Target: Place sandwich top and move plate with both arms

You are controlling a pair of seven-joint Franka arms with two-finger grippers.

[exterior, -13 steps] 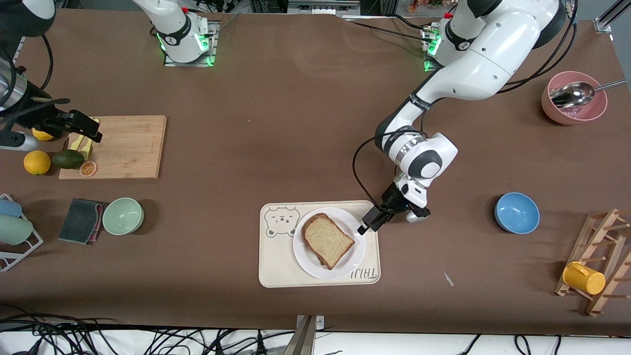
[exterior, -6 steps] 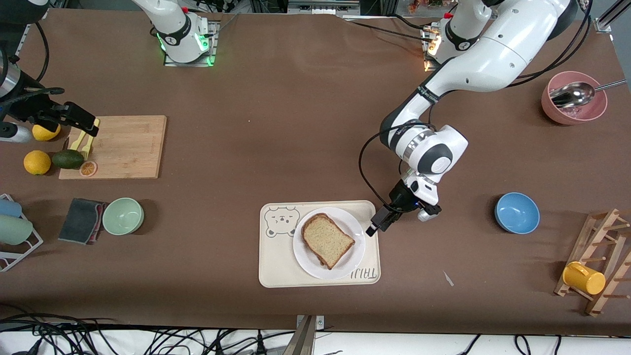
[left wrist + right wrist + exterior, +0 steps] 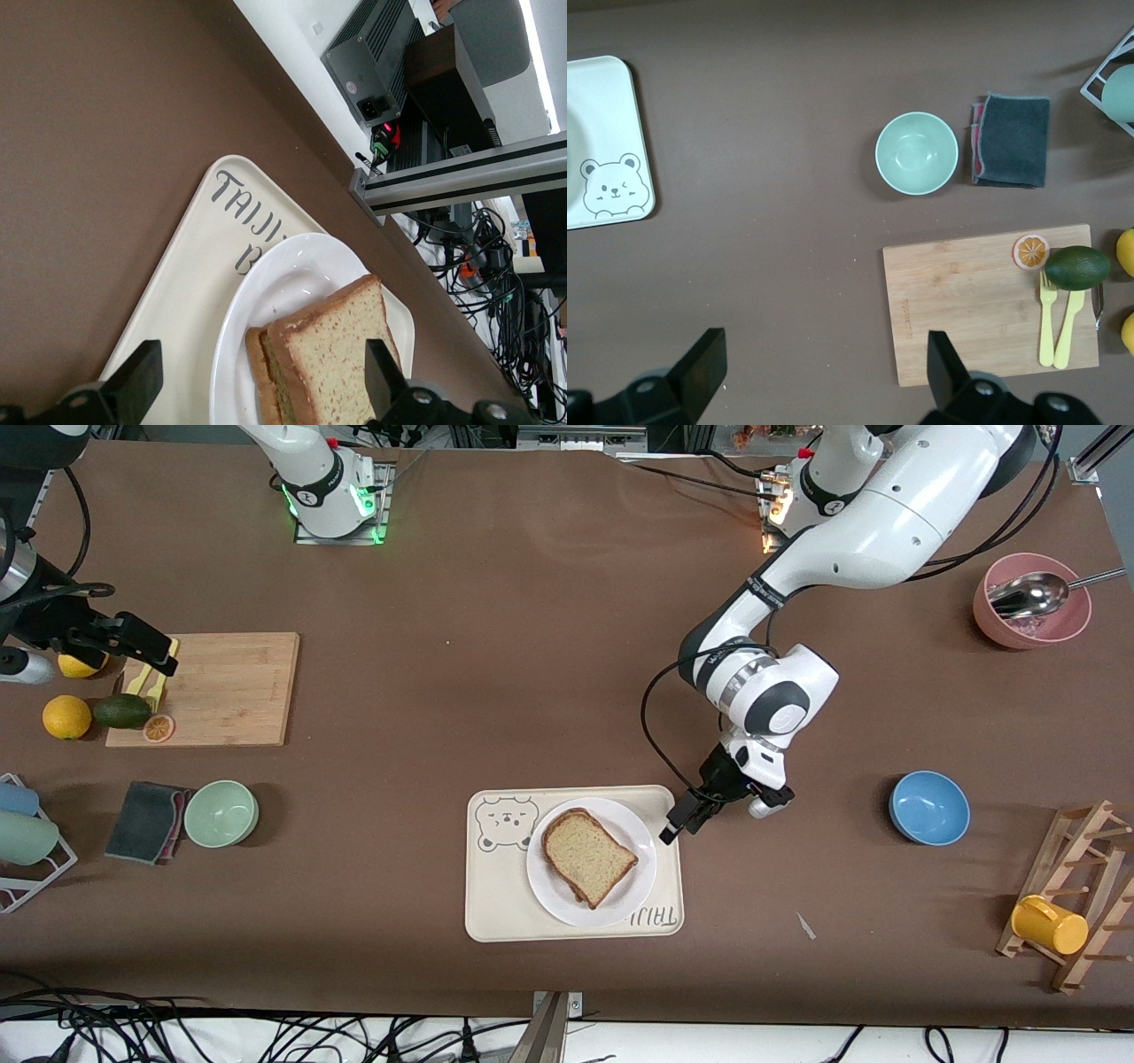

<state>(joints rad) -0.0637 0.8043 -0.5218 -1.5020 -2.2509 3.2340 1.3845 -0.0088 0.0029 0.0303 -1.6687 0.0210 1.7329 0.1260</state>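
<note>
Brown tabletop carries a tray (image 3: 496, 903); on it the plate (image 3: 636, 886) bears the sandwich top (image 3: 587, 856). Left gripper (image 3: 671, 832) hovers beside the rim, jaws wide, empty. Right gripper (image 3: 146, 651), jaws wide, waits over the cutting board (image 3: 235, 691). A 1-sided lift could tip the plate.

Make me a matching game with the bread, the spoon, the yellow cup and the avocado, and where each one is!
Things:
1. sandwich top
2. spoon
3. yellow cup
4. avocado

Places:
A. in the pink bowl
B. on the wooden rack
C. on the plate
D. at the cutting board's edge

Pairs: 1-C, 2-A, 3-B, 4-D
</note>
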